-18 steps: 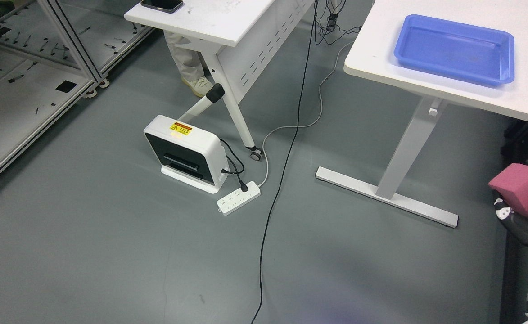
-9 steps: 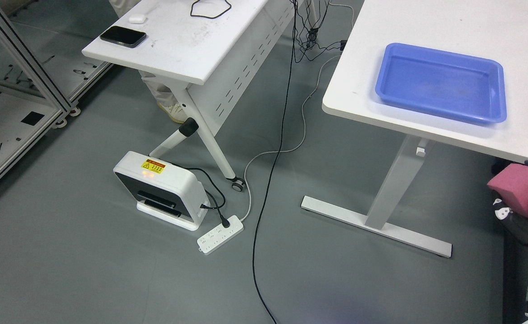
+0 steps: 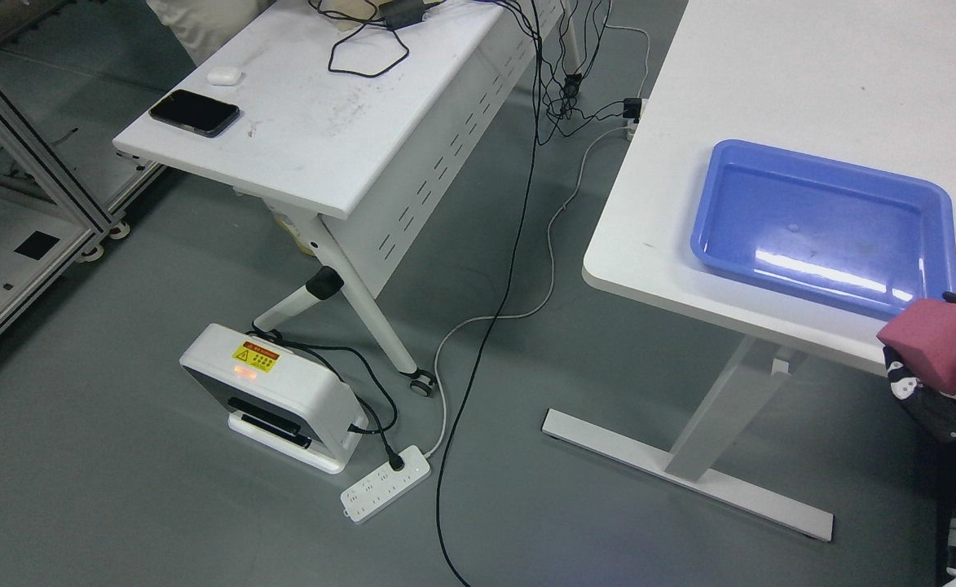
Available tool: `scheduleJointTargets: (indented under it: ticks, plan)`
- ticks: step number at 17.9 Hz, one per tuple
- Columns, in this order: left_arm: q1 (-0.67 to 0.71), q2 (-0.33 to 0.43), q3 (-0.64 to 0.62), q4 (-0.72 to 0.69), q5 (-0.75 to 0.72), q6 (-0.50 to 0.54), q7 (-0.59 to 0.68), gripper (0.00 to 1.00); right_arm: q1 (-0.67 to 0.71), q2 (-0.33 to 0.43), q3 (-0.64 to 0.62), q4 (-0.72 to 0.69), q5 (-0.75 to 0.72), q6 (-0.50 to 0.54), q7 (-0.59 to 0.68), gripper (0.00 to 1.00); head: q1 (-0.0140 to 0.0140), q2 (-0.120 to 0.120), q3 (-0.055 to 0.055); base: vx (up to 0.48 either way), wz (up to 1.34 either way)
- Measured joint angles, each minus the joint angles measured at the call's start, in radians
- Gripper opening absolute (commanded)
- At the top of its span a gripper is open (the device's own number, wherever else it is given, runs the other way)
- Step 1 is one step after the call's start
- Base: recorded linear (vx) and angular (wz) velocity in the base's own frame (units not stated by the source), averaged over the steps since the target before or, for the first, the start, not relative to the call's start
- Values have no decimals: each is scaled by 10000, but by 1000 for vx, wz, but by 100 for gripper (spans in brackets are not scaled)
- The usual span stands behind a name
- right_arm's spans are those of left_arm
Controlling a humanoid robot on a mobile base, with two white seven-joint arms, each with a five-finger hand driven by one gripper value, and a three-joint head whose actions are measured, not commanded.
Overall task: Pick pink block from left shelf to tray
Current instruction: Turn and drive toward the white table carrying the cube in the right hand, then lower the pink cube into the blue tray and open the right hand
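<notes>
Far left edge of the frame: a metal-framed shelf (image 3: 13, 204) is cut off by the border, with only its aluminium posts and lower panels seen. Upper left of centre, a white folding table (image 3: 339, 122) is seen with a dark phone (image 3: 194, 112) lying near its left edge, a small white earbud case (image 3: 224, 76) just above that, and a tangle of black cables (image 3: 372, 41) further back. A bit of a person's light clothing (image 3: 192, 24) is visible behind that table at the top edge.

Lower left of centre, on the grey floor (image 3: 119, 489), a white box-shaped device (image 3: 270, 391) with a yellow warning sticker is parked, and a white power strip (image 3: 385, 495) is laid just to its right with 1 black plug in it. A long black cord (image 3: 494, 326) is run down the middle of the frame.

Right half: a big white desk (image 3: 771, 98) is seen, with a blue tray (image 3: 824, 224) sitting on it near its front edge, nothing inside.

Far right edge, lower middle: the pink block (image 3: 934, 346) is gripped by the right hand (image 3: 946, 383), fingers closed round it from below and behind. The block is held in the air just off the tray's lower right corner, overlapping the desk's front edge in the picture.
</notes>
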Motion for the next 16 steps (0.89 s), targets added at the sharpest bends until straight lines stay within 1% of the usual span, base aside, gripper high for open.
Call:
scheduleJointTargets:
  ticks: [11,16]
  plan:
    - [0,0,0,0,0,0,0,100,26,0,301,0,5,64,124,2,0,0,0,282,-124]
    - [0,0,0,0,0,0,0,100,64,0,492,0,12,86,722,3,0,0,0,195,-98]
